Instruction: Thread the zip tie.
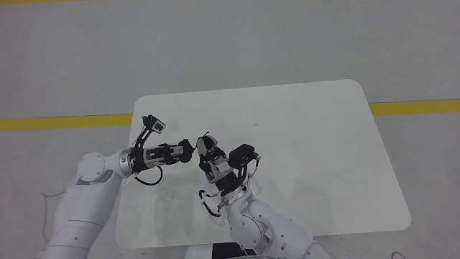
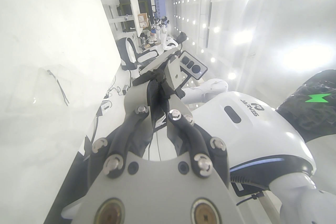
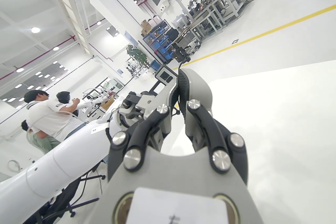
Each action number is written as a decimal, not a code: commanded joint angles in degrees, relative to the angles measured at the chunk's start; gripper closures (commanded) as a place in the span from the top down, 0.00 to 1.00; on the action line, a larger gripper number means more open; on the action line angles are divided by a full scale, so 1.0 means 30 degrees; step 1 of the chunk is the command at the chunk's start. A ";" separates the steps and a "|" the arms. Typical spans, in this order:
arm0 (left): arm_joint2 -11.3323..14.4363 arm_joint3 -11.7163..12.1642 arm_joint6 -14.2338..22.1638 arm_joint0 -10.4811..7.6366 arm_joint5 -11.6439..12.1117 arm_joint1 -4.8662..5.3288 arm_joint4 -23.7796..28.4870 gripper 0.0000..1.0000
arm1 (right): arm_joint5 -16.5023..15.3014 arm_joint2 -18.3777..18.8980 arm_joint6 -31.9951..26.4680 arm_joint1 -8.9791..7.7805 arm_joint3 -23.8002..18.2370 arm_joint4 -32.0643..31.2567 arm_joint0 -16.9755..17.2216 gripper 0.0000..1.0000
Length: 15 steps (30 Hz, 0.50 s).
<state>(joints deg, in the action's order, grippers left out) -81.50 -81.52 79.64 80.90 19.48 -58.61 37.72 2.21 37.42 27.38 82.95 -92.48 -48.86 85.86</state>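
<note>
Landmark: white table [image 1: 323, 151] with rounded corners. All places below are given against it.
Left gripper [image 1: 188, 151] [image 2: 157, 96]: over the table's near-left part. The fingers are drawn narrow and the dark ribbed pads [image 2: 153, 92] lie close together. Whether anything sits between them cannot be told, because the other arm's end crowds the space just past the tips.
Right gripper [image 1: 207, 144] [image 3: 178, 78]: over the same near-left part of the table, tip to tip with the left gripper and just beside it. The fingers are pressed together with no gap visible.
Thin dark strand [image 3: 179, 68]: rises from the right gripper's tips. Too fine to identify as a tie or a cable, and whether it is clamped cannot be told.
Contact between grippers: none seen. In the top view the two ends stand a small gap apart.
Zip tie [image 2: 59, 88]: a thin dark strip with a small knob at one end. It lies flat on the table, farther in than both grippers and apart from them. A faint clear sheet outline surrounds it, and its edges are hard to trace.
Dark fleck [image 1: 253, 123]: on mid-table in the top view. Too small to identify.
Yellow floor line [image 1: 65, 122]: beyond the table's left edge, cut off behind the table.
</note>
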 commanded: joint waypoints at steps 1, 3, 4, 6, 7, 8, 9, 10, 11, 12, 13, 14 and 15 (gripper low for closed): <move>0.0000 0.0000 0.0000 0.0000 0.0000 0.0000 0.0000 0.00 | 0.0017 0.0008 0.0210 -0.0007 -0.0037 0.0025 0.0015 0.00; 0.0000 0.0000 0.0000 0.0000 0.0000 0.0000 0.0000 0.00 | 0.0001 0.0027 0.0377 -0.0019 -0.0081 0.0034 0.0044 0.00; 0.0000 0.0000 0.0000 0.0000 0.0000 0.0000 0.0000 0.00 | -0.0009 0.0036 0.0435 -0.0028 -0.0098 0.0022 0.0058 0.00; 0.0000 0.0000 0.0000 0.0000 0.0000 0.0000 0.0000 0.00 | -0.0042 0.0060 0.0566 -0.0051 -0.0162 -0.0033 0.0099 0.00; 0.0000 0.0000 0.0000 0.0000 0.0000 0.0000 0.0000 0.00 | -0.0049 0.0073 0.0608 -0.0061 -0.0194 -0.0058 0.0120 0.00; 0.0000 0.0000 0.0000 0.0000 0.0000 0.0000 0.0000 0.00 | -0.0057 0.0090 0.0645 -0.0076 -0.0232 -0.0090 0.0148 0.00; 0.0000 0.0000 0.0000 0.0000 0.0000 0.0000 0.0000 0.00 | -0.0063 0.0103 0.0661 -0.0086 -0.0262 -0.0108 0.0169 0.00; 0.0000 0.0000 0.0000 0.0000 0.0000 0.0000 0.0000 0.00 | -0.0061 0.0118 0.0684 -0.0096 -0.0294 -0.0132 0.0191 0.00; 0.0000 0.0000 0.0000 0.0000 0.0000 0.0000 0.0000 0.00 | -0.0064 0.0138 0.0713 -0.0108 -0.0335 -0.0159 0.0220 0.00; 0.0000 0.0000 0.0000 0.0000 0.0000 0.0000 0.0000 0.00 | -0.0066 0.0153 0.0732 -0.0117 -0.0361 -0.0176 0.0241 0.00; 0.0000 0.0000 0.0000 0.0000 0.0000 0.0000 0.0000 0.00 | -0.0069 0.0165 0.0738 -0.0124 -0.0379 -0.0191 0.0258 0.00; 0.0000 0.0000 0.0000 0.0000 0.0000 0.0000 0.0000 0.00 | -0.0067 0.0176 0.0727 -0.0132 -0.0394 -0.0209 0.0273 0.00; 0.0000 0.0000 0.0000 0.0000 0.0000 0.0000 0.0000 0.00 | -0.0066 0.0180 0.0662 -0.0139 -0.0377 -0.0211 0.0278 0.00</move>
<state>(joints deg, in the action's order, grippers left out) -81.50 -81.52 79.64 80.90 19.48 -58.61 37.72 2.01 37.94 29.55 82.55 -93.65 -49.48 86.68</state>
